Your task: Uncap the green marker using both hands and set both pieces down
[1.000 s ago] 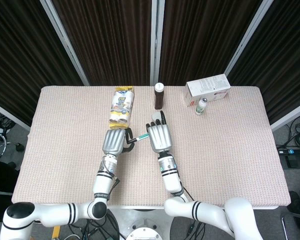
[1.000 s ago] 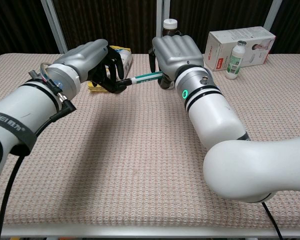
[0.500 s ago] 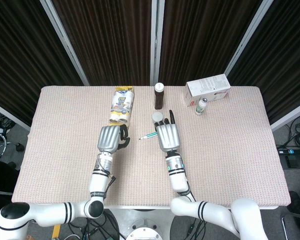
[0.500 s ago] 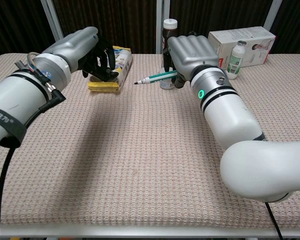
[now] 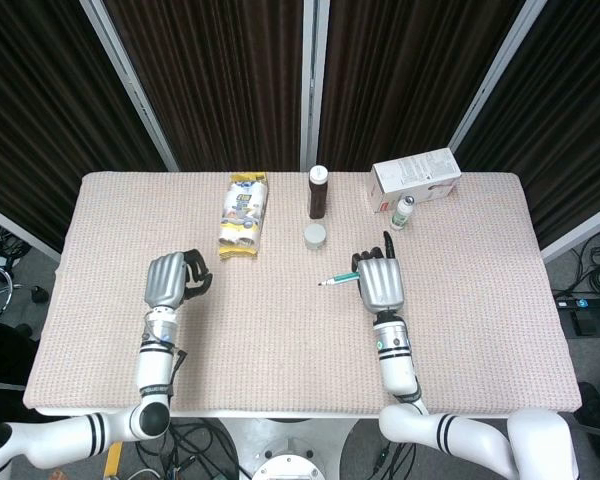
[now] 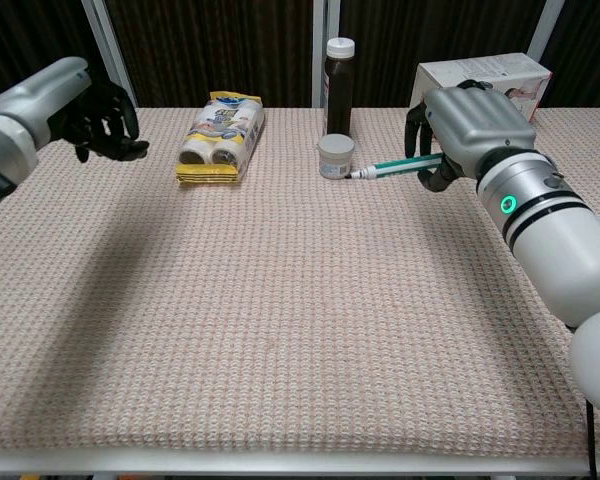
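My right hand grips the green marker body right of the table's middle. The marker lies roughly level, its bare dark tip pointing left toward the small grey jar. My left hand is far off at the left side, raised above the mat, with its fingers curled in tightly. The cap it pulled off is hidden inside those fingers and lies nowhere on the table.
A yellow packet lies at the back left of centre. A brown bottle stands behind the grey jar. A white box and a small bottle sit at the back right.
The hands pulled apart and the marker came out of its cap. My left hand swung far left with fingers closed; my right hand carried the marker body to the right.
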